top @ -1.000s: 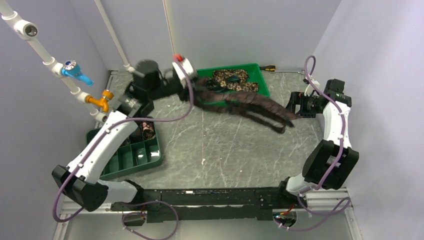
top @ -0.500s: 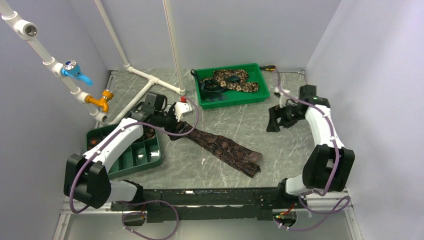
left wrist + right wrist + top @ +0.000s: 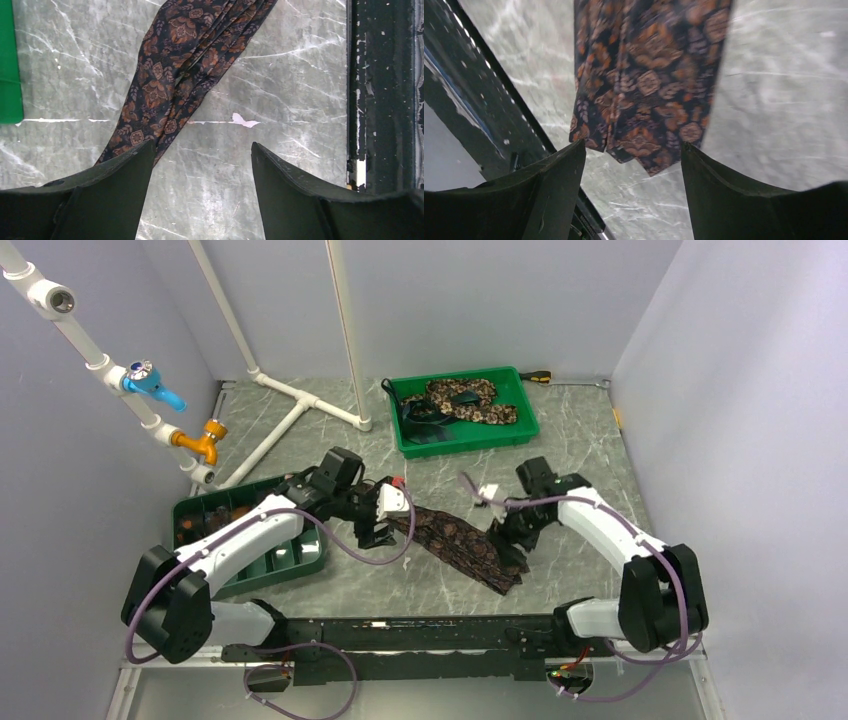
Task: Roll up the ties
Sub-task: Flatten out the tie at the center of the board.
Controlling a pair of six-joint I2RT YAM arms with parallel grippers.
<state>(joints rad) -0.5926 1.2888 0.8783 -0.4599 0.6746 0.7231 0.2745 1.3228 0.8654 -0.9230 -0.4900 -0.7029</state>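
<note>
Table (image 3: 580, 455) — left pincer (image 3: 202, 150), right pincer (image 3: 633, 150) agape, bent over tie (image 3: 455, 540).

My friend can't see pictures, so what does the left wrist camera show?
A dark tie with orange-brown patterns lies on the grey marbled table, slanting from the top down behind one finger of the open left gripper. The gripper holds nothing.

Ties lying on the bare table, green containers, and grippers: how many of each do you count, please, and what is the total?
Ties on the bare table: 1, the dark patterned tie
Green containers: 2, the tray and the divided box
Grippers: 2, the left gripper and the right gripper
Total: 5
</note>
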